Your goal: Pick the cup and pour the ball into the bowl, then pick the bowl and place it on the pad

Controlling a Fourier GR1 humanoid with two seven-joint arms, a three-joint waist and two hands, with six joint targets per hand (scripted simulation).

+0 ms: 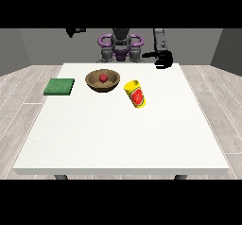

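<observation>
White table (118, 134), green pad (59, 86), tilted cup (135, 94)

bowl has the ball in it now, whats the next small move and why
Probably reach a hand toward the bowl: the red ball already sits inside it, the yellow cup stands tilted on the table, and the green pad waits bare beside it.

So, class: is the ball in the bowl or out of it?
In. The red ball sits inside the brown bowl, with the rim all round it; the yellow cup stands apart, beside the bowl.
</observation>
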